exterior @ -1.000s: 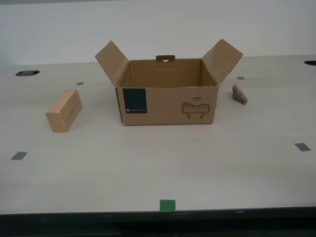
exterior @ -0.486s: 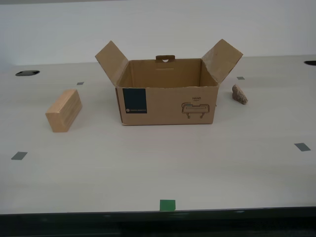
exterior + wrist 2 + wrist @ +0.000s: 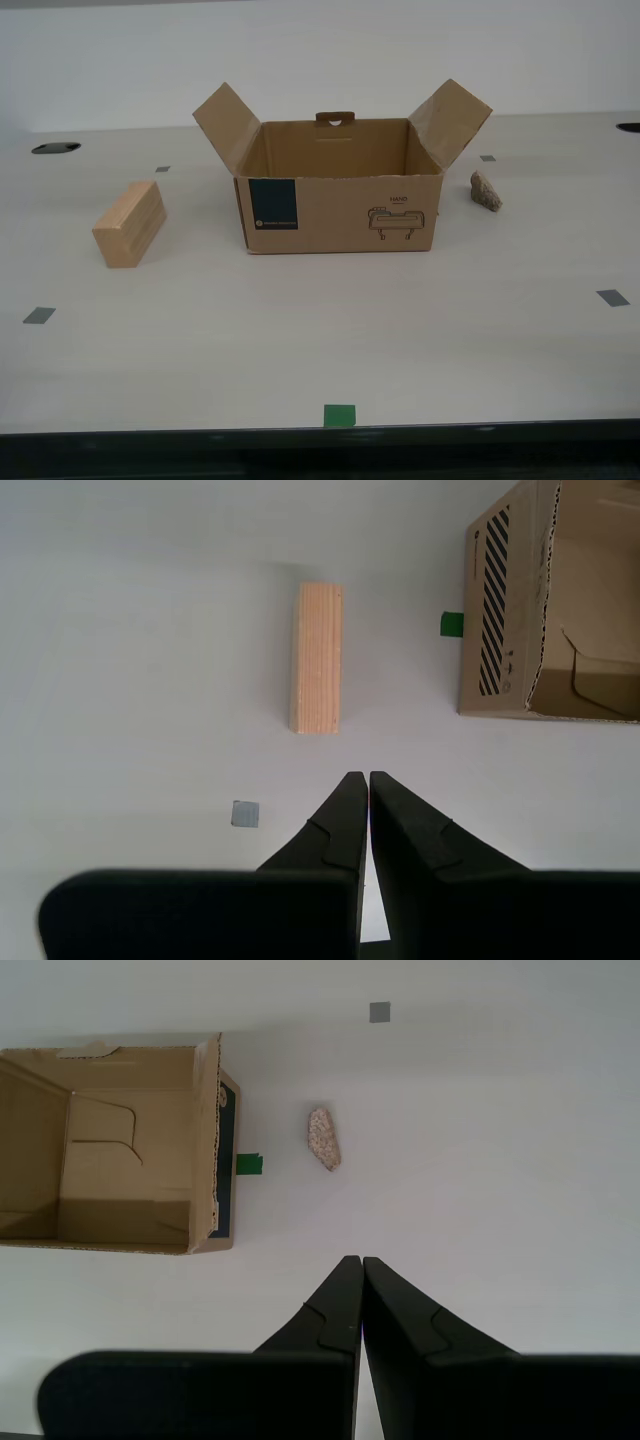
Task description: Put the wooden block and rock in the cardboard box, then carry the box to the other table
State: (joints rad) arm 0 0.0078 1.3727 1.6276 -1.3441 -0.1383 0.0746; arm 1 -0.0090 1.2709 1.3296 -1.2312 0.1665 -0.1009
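Though open-flapped, brown cardboard box (image 3: 340, 190)

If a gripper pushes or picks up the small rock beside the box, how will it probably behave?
The rock looks lumpy and uneven, so closed on it the jaws may seat badly and let it twist. Its rough surface probably gives good friction, so slipping seems unlikely. Pushed across the smooth table, it would likely skid or tumble irregularly, not roll straight. It looks stiff and not fragile.

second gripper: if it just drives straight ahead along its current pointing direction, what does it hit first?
Probably the light tan rectangular wooden block. My second gripper, jaws shut, looks down from above the off-white table, and the block lies just ahead of the tips, slightly off their line. Height is unclear, so it may meet bare table first.
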